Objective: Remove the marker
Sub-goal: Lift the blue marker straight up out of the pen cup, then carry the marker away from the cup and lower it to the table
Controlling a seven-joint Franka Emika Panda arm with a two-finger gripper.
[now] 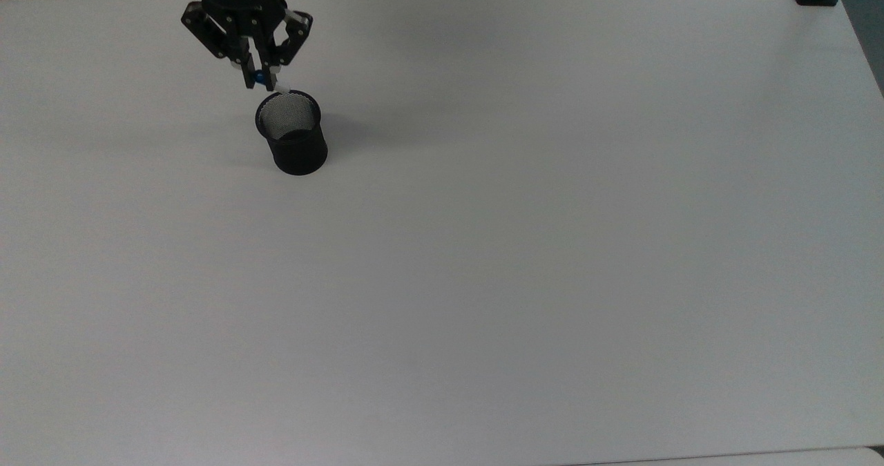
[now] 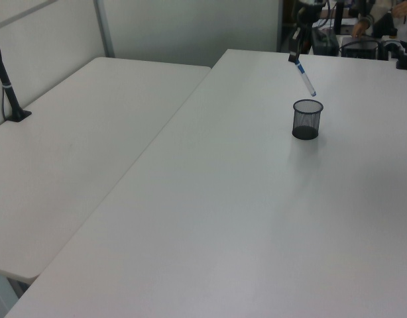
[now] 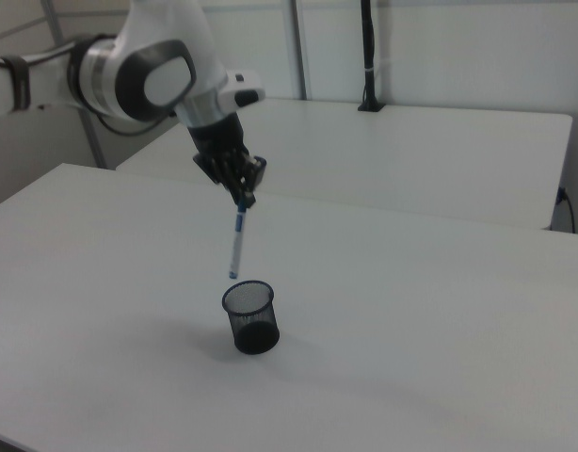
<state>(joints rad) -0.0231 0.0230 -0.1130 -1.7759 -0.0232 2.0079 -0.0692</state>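
Bench (image 1: 525, 259): wide white surface, carrying just one thing, a black mesh cup (image 3: 250, 317) standing upright near the top view's upper left. Arm (image 3: 129, 75): reaches in from the right view's upper left, wrist angled down over the bench. End effector (image 3: 242, 200): fingers drawn together on the top end of the marker (image 3: 236, 241), pinching it by the cap end; in the top view the same pinch shows as a spot of blue between the fingertips (image 1: 258, 77). Marker hangs below the grip, slightly tilted off vertical, white barrel with blue band visible in the left view (image 2: 305, 78). Its lower tip sits just above the cup's rim in both side views; it reads as clear of the cup, with a small gap, though the tip is near enough to the rim that I would not call the margin generous. Cup itself upright and looks empty inside (image 1: 291, 132). Judgement on step: extraction is essentially done, and the lift phase is at or near its end. Next move calls for lowering the marker back down into the cup, then releasing it there. Grip is at the very end of a long slim body, so expect swing; a slow descent seems advisable.
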